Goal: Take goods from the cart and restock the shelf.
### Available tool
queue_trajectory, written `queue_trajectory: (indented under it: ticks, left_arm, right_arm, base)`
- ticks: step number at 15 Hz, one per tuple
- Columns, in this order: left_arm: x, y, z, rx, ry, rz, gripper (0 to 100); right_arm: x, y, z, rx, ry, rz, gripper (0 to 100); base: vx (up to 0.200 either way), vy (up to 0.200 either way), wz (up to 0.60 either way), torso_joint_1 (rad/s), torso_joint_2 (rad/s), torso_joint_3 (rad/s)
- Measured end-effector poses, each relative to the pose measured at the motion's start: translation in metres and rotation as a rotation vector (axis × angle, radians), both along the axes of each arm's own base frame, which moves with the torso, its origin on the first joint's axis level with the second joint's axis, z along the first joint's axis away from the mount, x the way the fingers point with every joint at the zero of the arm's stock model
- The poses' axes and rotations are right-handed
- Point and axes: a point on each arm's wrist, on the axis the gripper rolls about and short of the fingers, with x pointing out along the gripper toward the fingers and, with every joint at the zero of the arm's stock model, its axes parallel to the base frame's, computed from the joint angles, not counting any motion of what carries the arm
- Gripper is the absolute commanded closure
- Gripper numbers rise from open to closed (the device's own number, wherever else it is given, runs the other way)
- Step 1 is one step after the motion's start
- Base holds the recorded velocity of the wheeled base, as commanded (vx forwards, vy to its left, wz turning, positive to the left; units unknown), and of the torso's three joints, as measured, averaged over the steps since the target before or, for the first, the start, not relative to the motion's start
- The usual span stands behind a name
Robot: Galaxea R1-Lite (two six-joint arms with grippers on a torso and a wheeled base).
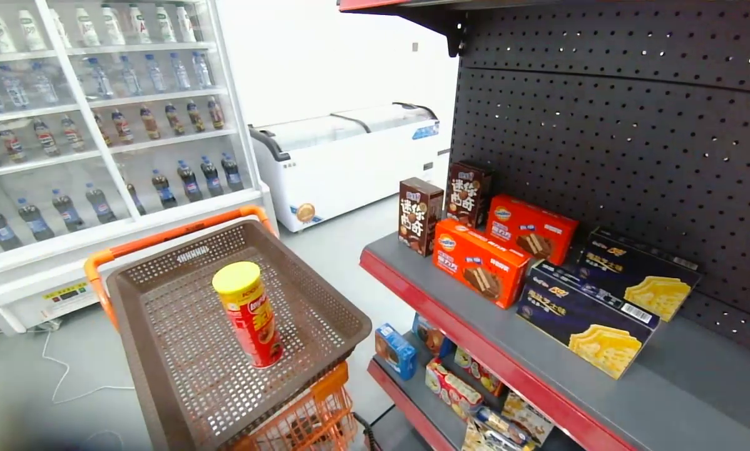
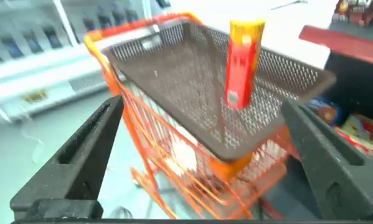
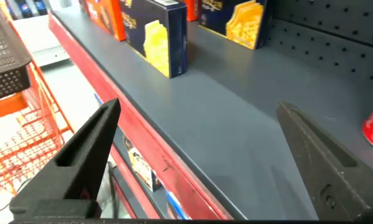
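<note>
Head view: one item left to stock, the chip can [image 1: 248,313]. It's upright, about mid-floor of the cart's brown basket [image 1: 162,376], touching no wall. /op

Where are the arms? /eng

My left gripper [image 2: 200,112] is spread wide, holding nothing, facing the cart with the can ahead of it and well apart. My right gripper [image 3: 198,109] is also spread and empty, hanging over the front edge of the shelf [image 1: 682,382]. /op

How do you expect the can to handle? /eng

My guess: light, stiff cardboard tube, glossy wrap so a bit slippery. It's tall and narrow, so easy to knock over if one finger lands first. The yellow lid looks like soft plastic; I wouldn't clamp there. The wall could dent under a hard squeeze. /op

Grasp point? /eng

Side-on, mid-height or slightly above, one finger on each side of the red body, below the lid. I'd close centred so both pads meet it together, with moderate force. The mesh floor gives no side support, so no nudging. /op

Drop zone? /eng

Bare grey run of shelf toward the near end, past the dark blue boxes [image 1: 585,316]. The orange boxes [image 1: 478,263] and brown boxes [image 1: 420,215] fill the far end. I'd set it down upright, back from the red front edge, since a round can rolls if it tips. /op
</note>
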Motion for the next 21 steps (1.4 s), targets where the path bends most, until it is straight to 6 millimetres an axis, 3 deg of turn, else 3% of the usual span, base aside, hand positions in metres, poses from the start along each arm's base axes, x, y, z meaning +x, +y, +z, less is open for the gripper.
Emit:
queue_trajectory:
  ticks: [2, 4, 7, 9, 11, 14, 17, 21]
  left_arm:
    - [-0.011, 0.0, 0.046, 0.047, -0.031, 0.01, 0]
    - [-0.008, 0.0, 0.091, 0.072, 0.015, 0.015, 0]
    - [0.035, 0.001, 0.145, 0.099, 0.175, 0.025, 0]
    - [0.08, 0.001, 0.162, 0.104, 0.309, 0.02, 0]
    - [0.126, 0.002, 0.163, 0.092, 0.445, -0.052, 0]
    - [0.18, 0.005, 0.14, 0.046, 0.567, -0.194, 0]
    - [0.23, 0.012, 0.111, 0.03, 0.448, -0.294, 0]
    - [0.265, 0.014, 0.06, 0.019, 0.437, -0.357, 0]
  right_arm:
    - [0.0, 0.0, 0.0, 0.0, 0.0, 0.0, 0]
    - [0.0, 0.0, 0.0, 0.0, 0.0, 0.0, 0]
    - [0.0, 0.0, 0.0, 0.0, 0.0, 0.0, 0]
    - [0.0, 0.0, 0.0, 0.0, 0.0, 0.0, 0]
    - [0.0, 0.0, 0.0, 0.0, 0.0, 0.0, 0]
    - [0.0, 0.0, 0.0, 0.0, 0.0, 0.0, 0]
    - [0.0, 0.0, 0.0, 0.0, 0.0, 0.0, 0]
    - [0.0, 0.0, 0.0, 0.0, 0.0, 0.0, 0]
  base:
    - [0.0, 0.0, 0.0, 0.0, 0.0, 0.0]
    - [0.0, 0.0, 0.0, 0.0, 0.0, 0.0]
    - [0.0, 0.0, 0.0, 0.0, 0.0, 0.0]
    - [0.0, 0.0, 0.0, 0.0, 0.0, 0.0]
    - [0.0, 0.0, 0.0, 0.0, 0.0, 0.0]
    - [0.0, 0.0, 0.0, 0.0, 0.0, 0.0]
    - [0.0, 0.0, 0.0, 0.0, 0.0, 0.0]
    - [0.0, 0.0, 0.0, 0.0, 0.0, 0.0]
